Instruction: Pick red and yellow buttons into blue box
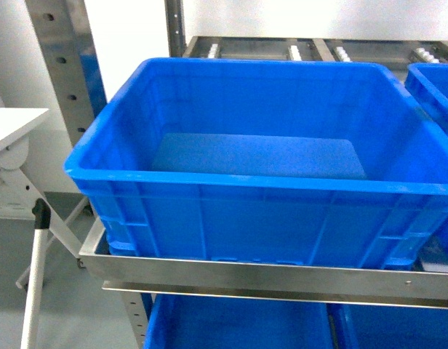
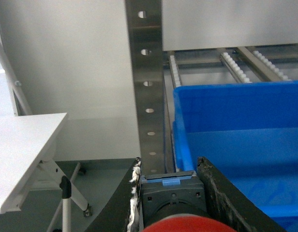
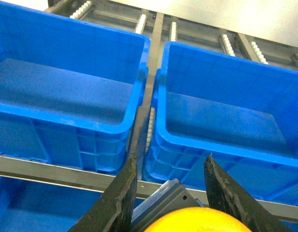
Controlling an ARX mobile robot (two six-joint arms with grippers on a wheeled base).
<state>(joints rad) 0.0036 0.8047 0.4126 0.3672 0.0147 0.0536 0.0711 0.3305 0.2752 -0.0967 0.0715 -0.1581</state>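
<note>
The blue box (image 1: pixel 231 182) stands empty on a steel rack shelf and fills the head view; neither gripper shows there. In the left wrist view my left gripper (image 2: pixel 169 162) is shut on the red button (image 2: pixel 180 224), its dark block clamped between both fingers. It hangs outside the box's left wall (image 2: pixel 226 101), beside a steel post. In the right wrist view my right gripper (image 3: pixel 171 157) is shut on the yellow button (image 3: pixel 197 221), whose block sits tilted between the fingers. It hovers in front of the rack, facing the gap between the blue box (image 3: pixel 67 53) and a neighbouring crate.
A second blue crate (image 3: pixel 226 92) stands right of the box, and more blue crates (image 1: pixel 231 327) sit on the shelf below. A perforated steel post (image 2: pixel 146 87) rises at the box's left corner. A white folding table (image 1: pixel 13 120) stands to the left. Roller tracks (image 1: pixel 297 51) run behind.
</note>
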